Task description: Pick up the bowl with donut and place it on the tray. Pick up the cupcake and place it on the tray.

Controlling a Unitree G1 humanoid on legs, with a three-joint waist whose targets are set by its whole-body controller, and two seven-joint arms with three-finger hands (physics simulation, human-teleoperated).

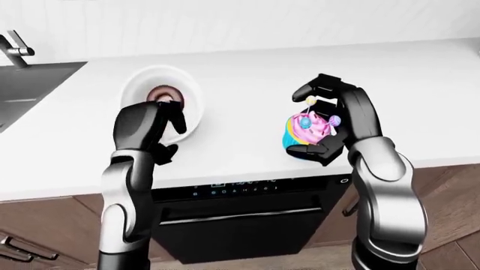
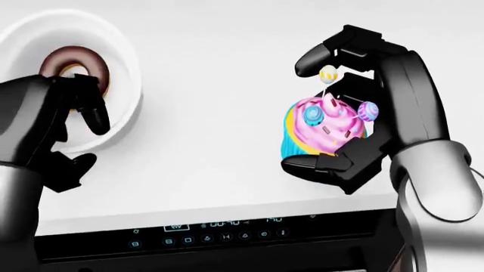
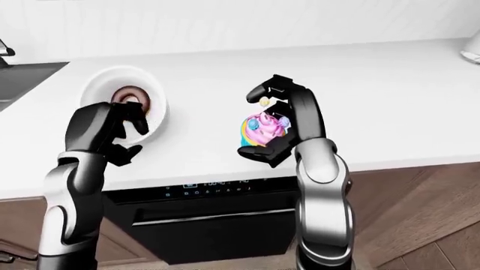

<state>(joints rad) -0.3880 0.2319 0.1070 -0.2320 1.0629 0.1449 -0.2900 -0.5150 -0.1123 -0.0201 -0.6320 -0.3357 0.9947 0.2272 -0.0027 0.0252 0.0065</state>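
The bowl [image 2: 113,73] with the donut [image 2: 66,67] inside was at the left of the head view, on the white bench [image 2: 211,170], with the left hand [image 2: 64,122] over its near rim: one finger hooked across the lip and another sat lower against the outer wall, so the hand looked partly closed on the rim, though whether it truly pinched the wall could not be told. The cupcake [image 2: 324,126] stood well apart to the right, near the bench's lower edge, with the right hand [image 2: 333,107] cupped about it; one finger arched above the little ball topper [image 2: 327,73] and another lay along the blue wrapper at the base, and the fingers were closed on it, holding it. No tray showed in any view, so both placements were judged still to come. The risks followed from these grips. A bowl lifted by one side of its rim would likely tip, and the donut could slide out. The cupcake's frosting and stick toppers lay inside the right hand's curl, so a tighter squeeze might crush or topple it; being close to the bench edge above the dark oven [image 1: 225,225], a nudge could send it off. A sink [image 1: 30,90] lay at far left.
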